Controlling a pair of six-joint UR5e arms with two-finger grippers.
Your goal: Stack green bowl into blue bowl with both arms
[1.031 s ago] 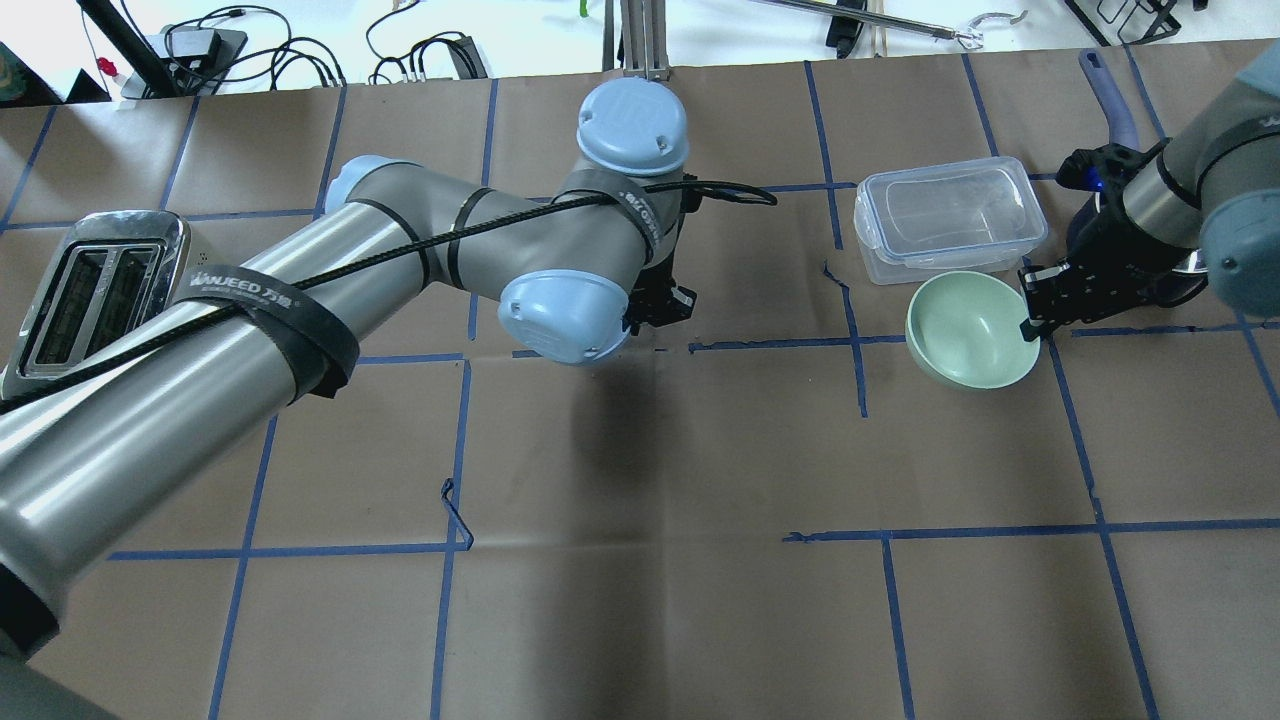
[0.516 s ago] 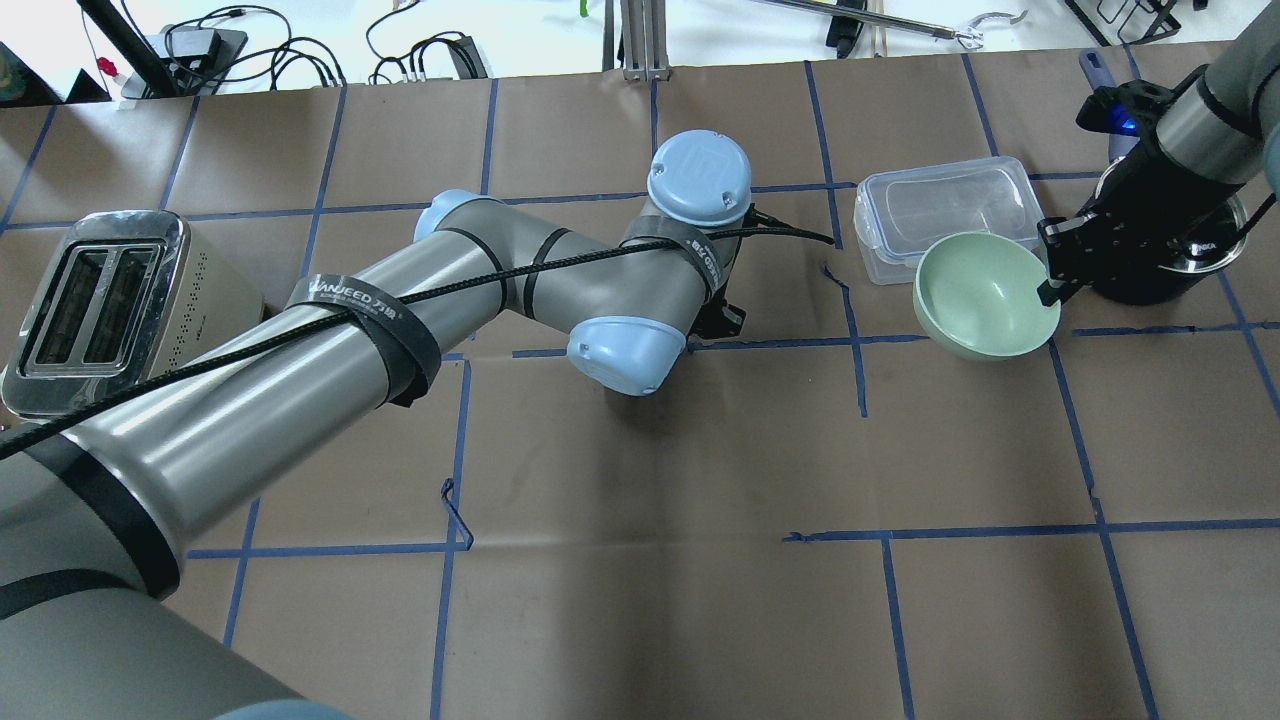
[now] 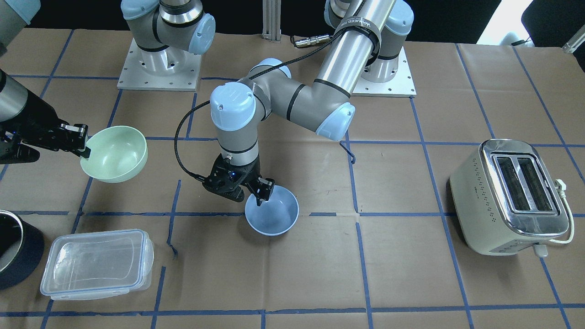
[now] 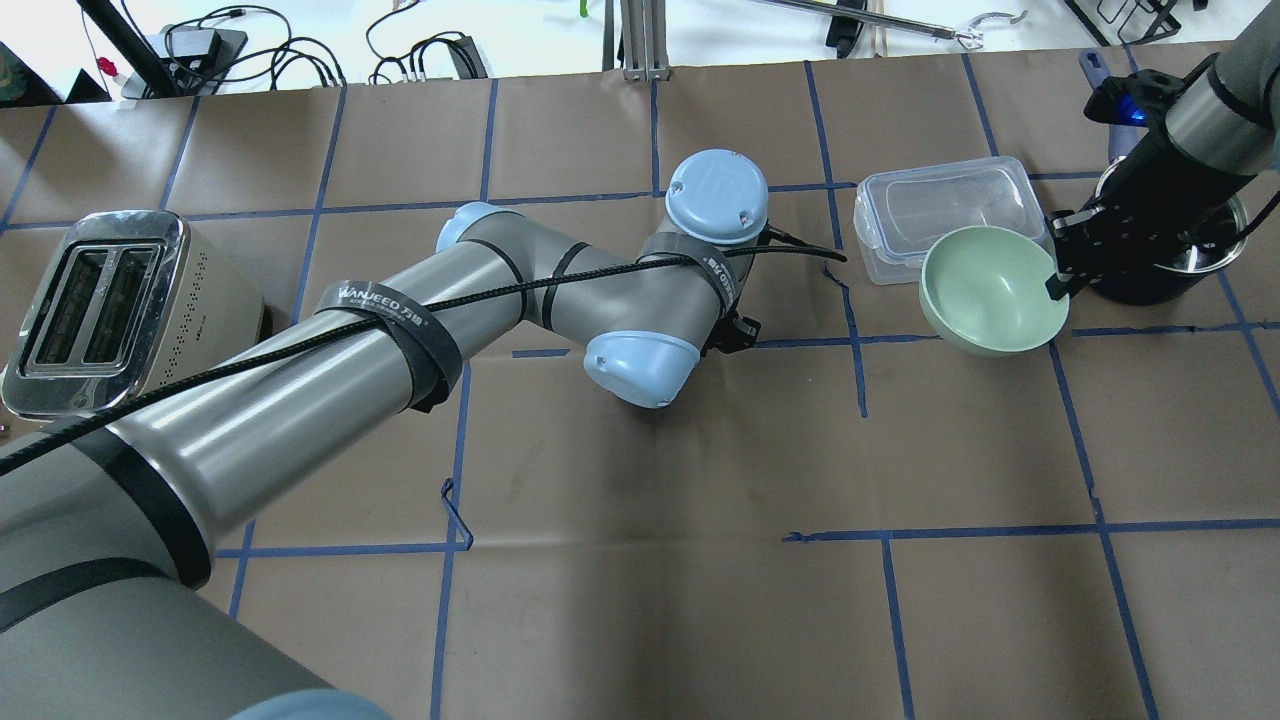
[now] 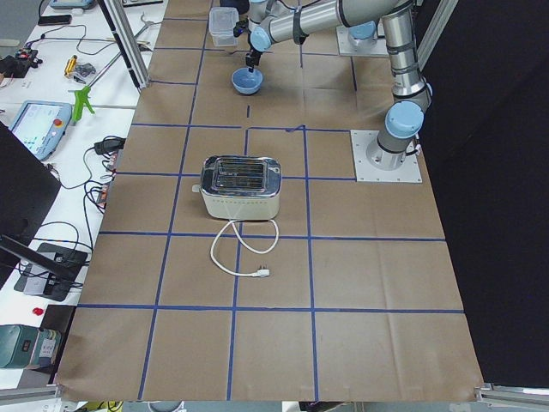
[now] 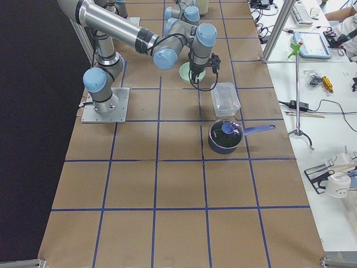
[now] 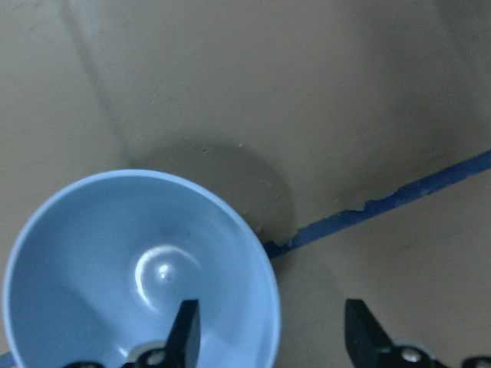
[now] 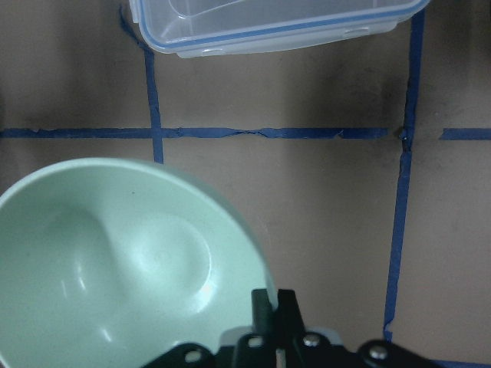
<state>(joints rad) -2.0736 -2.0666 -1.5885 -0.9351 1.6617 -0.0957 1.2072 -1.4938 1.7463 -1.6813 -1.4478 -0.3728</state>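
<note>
right claw (image 8: 274, 307): pinched tight on the rim of the green bowl (image 3: 116, 153). One finger is inside and one outside, with only the bowl wall between them.
green bowl: hanging from that grip out on my right side, tipped so its mouth isn't level. From overhead it covers a corner of the clear box (image 3: 96, 262), so it looks to be up off the table (image 3: 411, 274).
left claw (image 3: 264, 189): spread apart and pointing down over the blue bowl (image 3: 276, 217). One of my fingers (image 7: 186, 333) is dipped inside the bowl, the other sits outside, and the rim runs between them. On my wrist cam neither one looks pressed against the rim, so no real grip there.
blue bowl: sitting upright on the brown paper around the middle of the table, with a blue tape line (image 7: 383, 203) running up right beside it. In the overhead view my own left arm covers it completely.
the two bowls: well apart, green one off to my right, blue one in the middle.
clear box: lid on, lying flat, just past the green bowl on the side away from me.
pot (image 6: 223, 137): dark, with a long handle, beside the clear box and further out to my right.
toaster (image 3: 509, 196): way over on my left, well apart from both bowls, cord lying loose on the paper.
</note>
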